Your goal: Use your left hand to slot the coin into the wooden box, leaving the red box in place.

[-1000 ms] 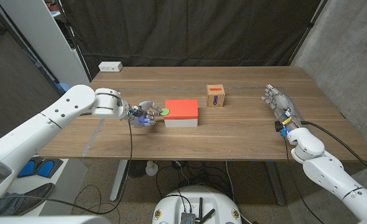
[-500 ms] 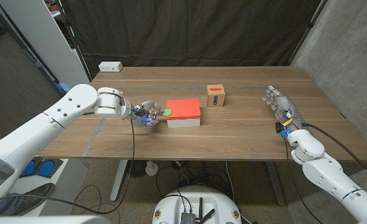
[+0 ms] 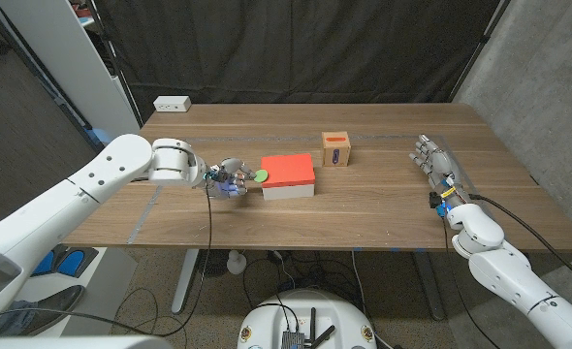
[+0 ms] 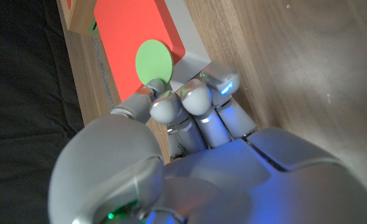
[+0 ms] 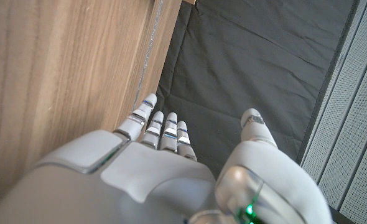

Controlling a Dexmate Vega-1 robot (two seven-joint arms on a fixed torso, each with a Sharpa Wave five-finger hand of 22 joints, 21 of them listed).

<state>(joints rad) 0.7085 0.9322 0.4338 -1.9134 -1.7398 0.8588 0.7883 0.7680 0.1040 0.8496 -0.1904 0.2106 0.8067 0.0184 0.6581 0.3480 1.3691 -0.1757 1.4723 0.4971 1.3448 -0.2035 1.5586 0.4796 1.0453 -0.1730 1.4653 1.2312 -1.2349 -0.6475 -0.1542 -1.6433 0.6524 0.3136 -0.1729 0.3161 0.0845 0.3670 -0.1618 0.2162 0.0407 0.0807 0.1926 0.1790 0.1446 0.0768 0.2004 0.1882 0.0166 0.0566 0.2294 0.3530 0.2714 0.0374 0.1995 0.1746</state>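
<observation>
Green coin: a flat round disc, pinched at its edge between the fingertips of the left hand. It sits right at the left end of the red box, and in the left wrist view it overlaps the red top.
Left hand: low over the table, just beside the red box's left end. Its fingers are curled in together and clamped on the coin.
Red box: a flat box with a red top and white sides, near the middle of the table. One white corner is very close to the left hand's fingers; I cannot tell if they touch.
Wooden box: a small light-brown box behind the red box and a bit to its right, well apart from the coin. Its front has a dark slot.
Right hand: at the right side of the table, far from both boxes. Its fingers are straight and a little apart, and it holds nothing.
White block: a small white thing at the far left corner of the table.
</observation>
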